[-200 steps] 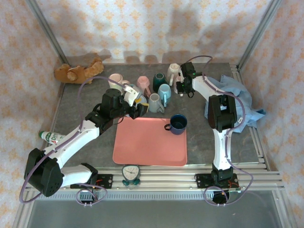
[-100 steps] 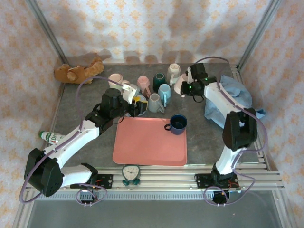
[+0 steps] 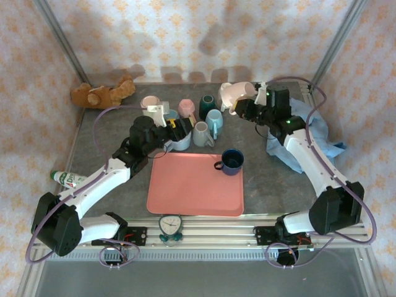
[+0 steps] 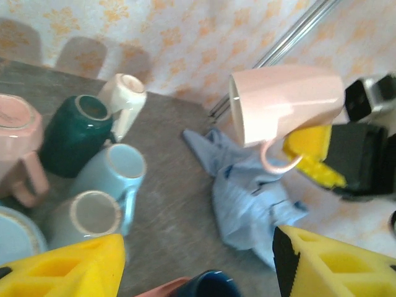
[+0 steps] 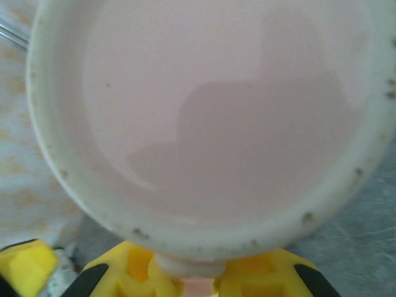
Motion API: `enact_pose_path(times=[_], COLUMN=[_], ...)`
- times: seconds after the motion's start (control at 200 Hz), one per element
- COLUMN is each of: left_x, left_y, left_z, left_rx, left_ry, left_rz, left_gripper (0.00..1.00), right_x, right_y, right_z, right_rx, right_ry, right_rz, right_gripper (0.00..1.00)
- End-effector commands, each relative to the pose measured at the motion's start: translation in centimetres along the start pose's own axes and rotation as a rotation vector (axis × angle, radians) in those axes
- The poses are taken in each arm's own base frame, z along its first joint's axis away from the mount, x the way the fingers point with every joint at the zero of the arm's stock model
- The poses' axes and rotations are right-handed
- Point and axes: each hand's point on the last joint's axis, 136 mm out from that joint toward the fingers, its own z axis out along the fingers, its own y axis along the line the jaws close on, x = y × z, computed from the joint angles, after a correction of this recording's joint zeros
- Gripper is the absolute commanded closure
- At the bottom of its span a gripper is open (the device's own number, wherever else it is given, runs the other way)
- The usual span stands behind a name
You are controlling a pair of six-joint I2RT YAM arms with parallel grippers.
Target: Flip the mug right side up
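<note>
The right gripper [image 3: 247, 103] holds the pale pink mug [image 3: 236, 93] aloft over the far side of the table [image 3: 111, 133], its yellow fingers [image 5: 130, 272] clamped on the mug at the handle. The mug lies on its side in the air, mouth facing the left arm and handle hanging down, and the right wrist camera looks straight at the mug's bottom. The left gripper [image 3: 172, 127] hangs with its jaws apart and nothing between them, above a wide pale blue cup [image 3: 181, 142] near the pink tray [image 3: 195, 185]. A cluster of mugs stands on the table below the raised one. The light blue mug [image 4: 117, 170] and the grey mug [image 4: 93, 216] are upright and empty, while the dark teal mug [image 4: 77, 133] and a pink mug [image 4: 18, 145] appear to rest mouth-down. A white mug [image 4: 124, 93] sits just beside the teal one. A dark blue mug [image 3: 232, 161] stands upright at the tray's far right corner, its inside too dark to read. A crumpled blue cloth [image 3: 309, 127] lies to the right and a teddy bear [image 3: 102, 93] at the far left.
</note>
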Motion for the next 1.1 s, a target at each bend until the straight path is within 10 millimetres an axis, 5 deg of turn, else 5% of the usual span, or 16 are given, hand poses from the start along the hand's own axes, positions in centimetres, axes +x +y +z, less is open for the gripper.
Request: enact_pose_path(times=[0.0,0.39,1.096], left_x=[-3.0,-4.2,-4.6], left_y=[-3.7,-5.4,-6.1], left_z=[-0.6,-0.2,0.9], left_rx=[0.099,0.208,0.322], left_ry=[-0.121,-0.167,-0.174], left_rz=[-0.2,-0.653,-0.867], left_gripper=[0.34,0.38,0.55], right_x=[-3.0,-2.1,-1.2], right_y=[5.8,12.1,16.1], right_z=[-2.6,-4.3,-3.5], right_rx=[-0.215,-0.388,-0.548], right_ry=[-0.132,-0.17,-0.153], right_rz=[-0.006,-0.038,0.007], right_gripper=[1.0,1.0,1.0])
